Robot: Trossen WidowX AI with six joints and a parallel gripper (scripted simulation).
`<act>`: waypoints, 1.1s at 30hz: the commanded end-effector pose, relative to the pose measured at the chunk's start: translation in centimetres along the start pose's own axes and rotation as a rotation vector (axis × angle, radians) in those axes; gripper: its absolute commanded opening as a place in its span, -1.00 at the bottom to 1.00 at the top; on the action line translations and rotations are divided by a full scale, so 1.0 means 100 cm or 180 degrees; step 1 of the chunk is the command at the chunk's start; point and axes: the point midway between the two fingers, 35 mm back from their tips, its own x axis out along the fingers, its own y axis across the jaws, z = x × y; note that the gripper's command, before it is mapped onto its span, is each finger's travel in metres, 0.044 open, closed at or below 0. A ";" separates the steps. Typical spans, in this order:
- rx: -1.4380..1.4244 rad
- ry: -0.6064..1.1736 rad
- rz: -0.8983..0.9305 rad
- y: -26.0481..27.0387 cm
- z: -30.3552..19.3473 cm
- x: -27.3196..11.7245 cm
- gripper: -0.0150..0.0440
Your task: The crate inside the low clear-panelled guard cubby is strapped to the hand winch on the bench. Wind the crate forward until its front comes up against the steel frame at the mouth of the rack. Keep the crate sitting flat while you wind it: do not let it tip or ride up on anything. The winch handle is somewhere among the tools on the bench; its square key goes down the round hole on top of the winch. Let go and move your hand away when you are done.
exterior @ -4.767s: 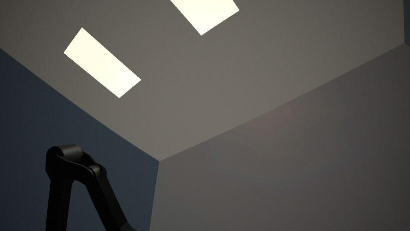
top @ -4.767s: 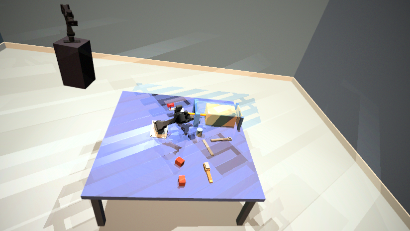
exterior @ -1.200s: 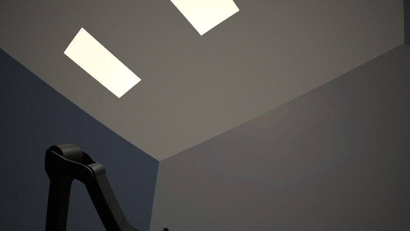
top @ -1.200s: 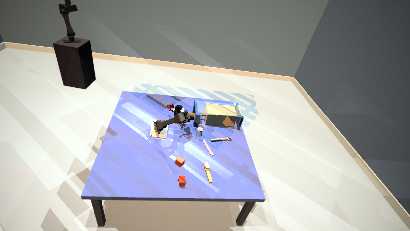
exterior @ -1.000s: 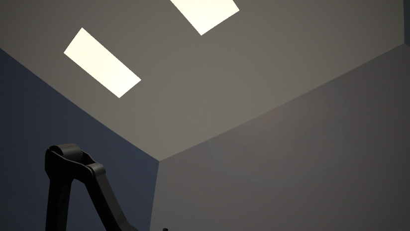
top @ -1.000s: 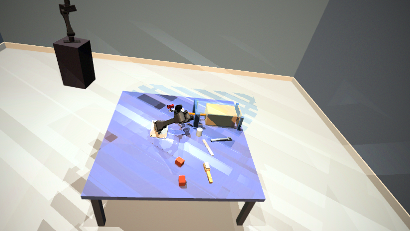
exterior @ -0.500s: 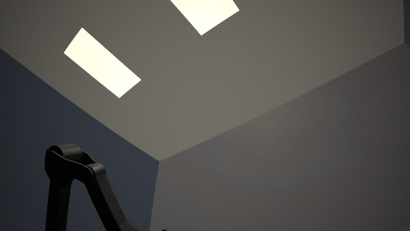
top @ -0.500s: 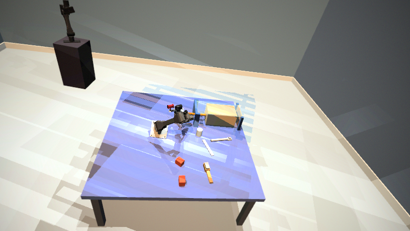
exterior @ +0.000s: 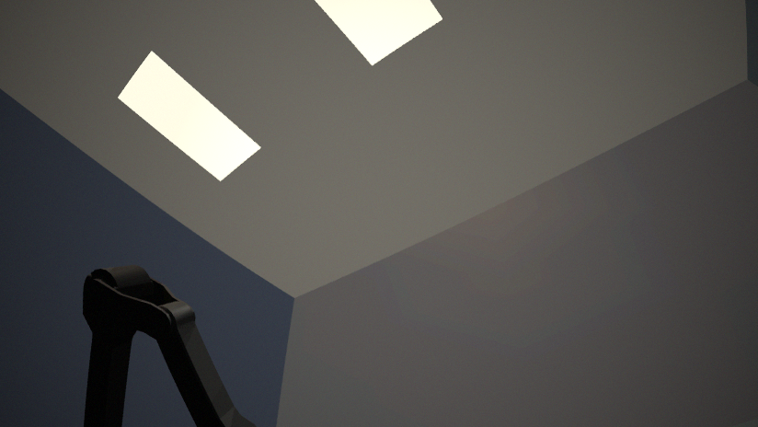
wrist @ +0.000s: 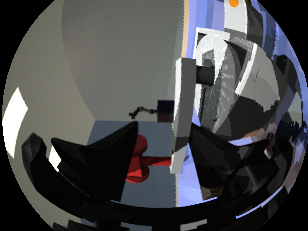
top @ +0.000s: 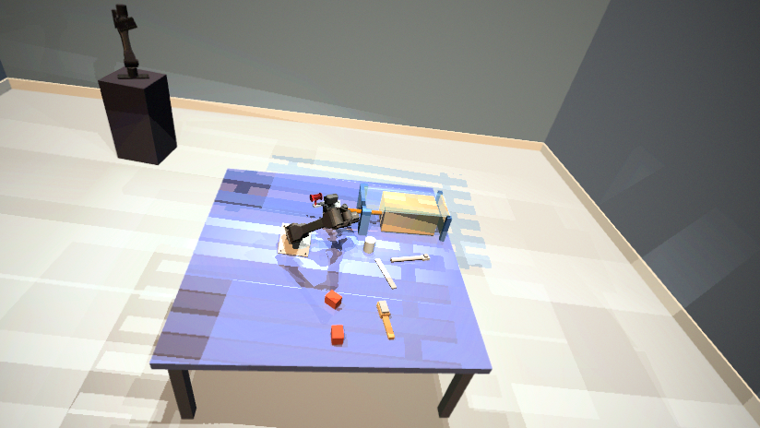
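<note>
The yellow crate (top: 408, 221) sits flat inside the clear-panelled cubby, with a gap between its front and the blue steel frame (top: 363, 220) at the mouth. An orange strap (top: 375, 212) runs from it toward the winch (wrist: 215, 51), which the arm mostly hides in the top view. The winch handle is at the winch: its grey bar (wrist: 184, 106) carries a red knob (wrist: 138, 171) (top: 316, 197), and its dark key (wrist: 205, 75) points toward the winch top. How deep the key sits is unclear. My gripper (wrist: 162, 125) is partly open, its fingers around the view of the knob and bar, gripping neither.
A white cylinder (top: 369, 244) stands near the cubby mouth. A wrench (top: 408, 258), a flat white bar (top: 385, 274), an orange-handled tool (top: 387, 325) and red blocks (top: 333, 300) (top: 337, 335) lie on the bench. A second arm (top: 126, 44) stands on a dark pedestal beyond.
</note>
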 end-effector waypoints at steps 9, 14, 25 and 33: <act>-0.0001 -0.0001 0.0000 -0.007 0.003 0.000 0.32; -0.0001 -0.0001 0.0000 -0.007 0.003 0.000 0.32; -0.0001 -0.0001 0.0000 -0.007 0.003 0.000 0.32; -0.0001 -0.0001 0.0000 -0.007 0.003 0.000 0.32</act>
